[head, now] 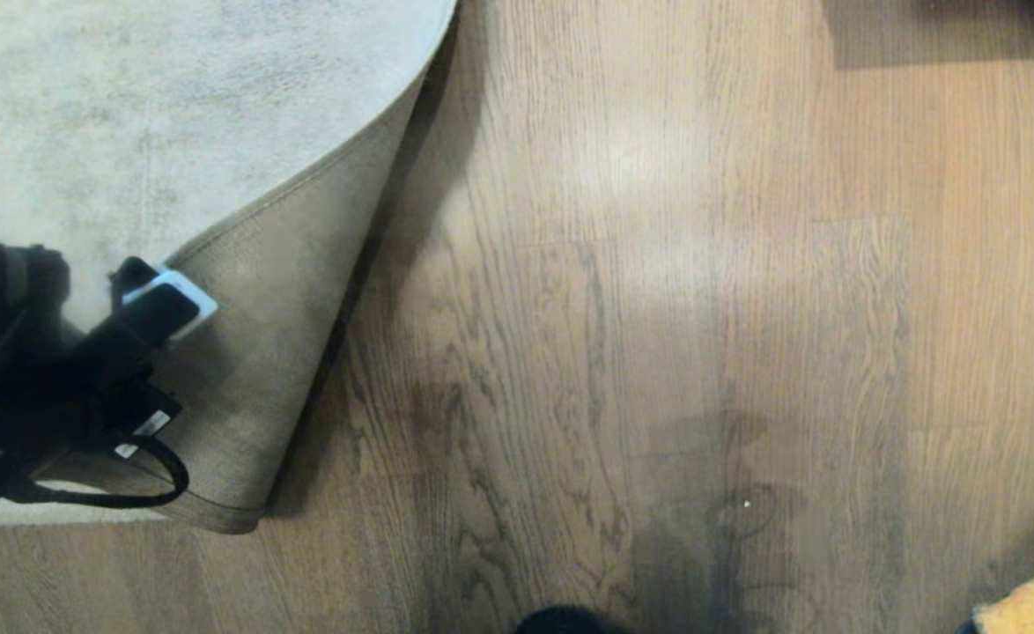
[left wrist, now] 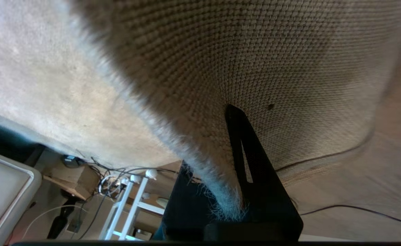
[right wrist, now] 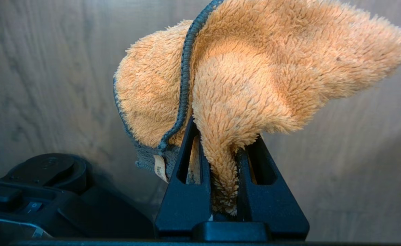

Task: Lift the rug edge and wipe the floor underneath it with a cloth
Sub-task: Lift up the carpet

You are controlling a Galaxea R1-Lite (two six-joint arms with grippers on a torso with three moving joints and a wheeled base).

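- Jaws of the left gripper (left wrist: 233,171) were clamped on the rug edge (left wrist: 221,143): one black finger lay against the tan woven backing, grey pile fringe stuck out by the finger base.
- In the head view the left gripper (head: 160,295) sat at the left side, gripping the border where grey pile met tan backing; a black cable looped below the wrist.
- Rug edge (head: 306,291) was folded up and back over the rug, tan underside facing up, corner hanging low near the bottom left.
- Rug top (head: 147,114) stayed flat and light grey, filling the upper left.
- Jaws of the right gripper (right wrist: 224,160) were pinched on the cloth (right wrist: 255,78): a fluffy orange tuft ran down between the two black fingers, the rest bunched out past the fingertips.
- Cloth had a dark grey-green stitched hem running across it and a small tag hanging near one finger.
- In the head view only a bit of the cloth (head: 1032,603) showed at the bottom right corner, well apart from the rug; the right gripper itself was not visible there.
- Floor (head: 658,308) was bare brown wood-grain plank to the right of the lifted edge, with a dark shadow along the fold.
- Floor (right wrist: 50,78) also lay behind the cloth in the right wrist view; cannot tell whether the cloth touched it.
- Black robot base part (right wrist: 46,191) sat just beside the right gripper.
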